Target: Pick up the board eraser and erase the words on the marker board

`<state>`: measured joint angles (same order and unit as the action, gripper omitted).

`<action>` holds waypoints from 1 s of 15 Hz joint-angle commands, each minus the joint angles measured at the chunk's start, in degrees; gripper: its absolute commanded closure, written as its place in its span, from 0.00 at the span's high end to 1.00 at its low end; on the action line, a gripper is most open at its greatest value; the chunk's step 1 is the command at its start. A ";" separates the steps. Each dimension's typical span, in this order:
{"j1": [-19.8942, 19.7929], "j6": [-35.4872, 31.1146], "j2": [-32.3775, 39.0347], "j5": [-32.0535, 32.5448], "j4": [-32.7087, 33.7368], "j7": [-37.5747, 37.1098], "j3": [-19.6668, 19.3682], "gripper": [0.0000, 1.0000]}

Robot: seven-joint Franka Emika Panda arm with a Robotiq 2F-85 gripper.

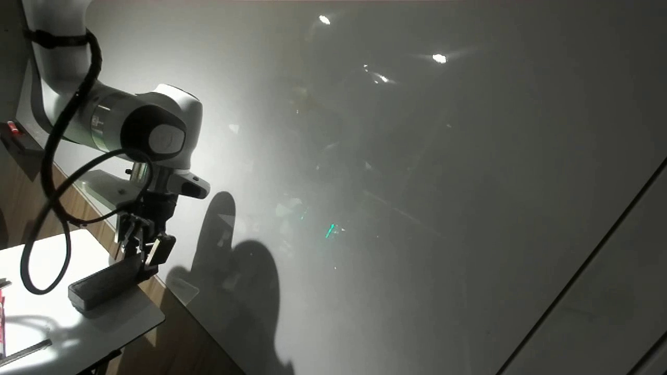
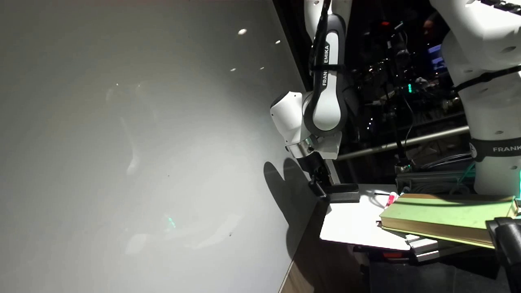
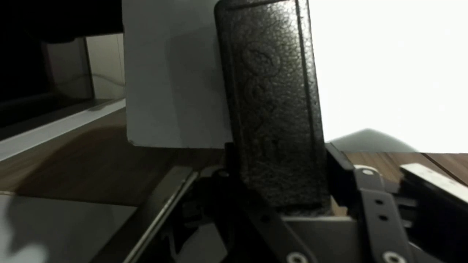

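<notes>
The board eraser, a dark grey-black block, shows in both exterior views (image 1: 107, 284) (image 2: 344, 193) and in the wrist view (image 3: 270, 91). My gripper (image 1: 146, 258) is shut on one end of it, a finger against each long side in the wrist view (image 3: 279, 171). The eraser lies roughly level over the white tabletop; whether it touches it I cannot tell. The marker board, large, glossy and grey-white, fills much of both exterior views (image 1: 417, 172) (image 2: 142, 122). Faint smudges and light reflections show on it. The words do not show in any view.
The small white tabletop (image 1: 120, 333) stands close to the board's lower edge. A red marker (image 2: 391, 198) and a thick green book (image 2: 447, 215) lie at its far side. A dark ledge with a red object (image 1: 13, 127) is behind the arm. A black cable loops beside the wrist.
</notes>
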<state>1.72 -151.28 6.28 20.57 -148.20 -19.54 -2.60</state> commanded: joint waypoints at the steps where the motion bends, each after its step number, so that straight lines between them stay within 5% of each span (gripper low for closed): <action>1: 0.96 5.02 -1.00 -4.21 1.98 -1.67 0.81 0.32; 15: 1.03 4.42 -0.12 -9.69 1.25 -0.98 1.88 0.32</action>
<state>2.48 -147.40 6.32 12.82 -146.92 -20.88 -1.01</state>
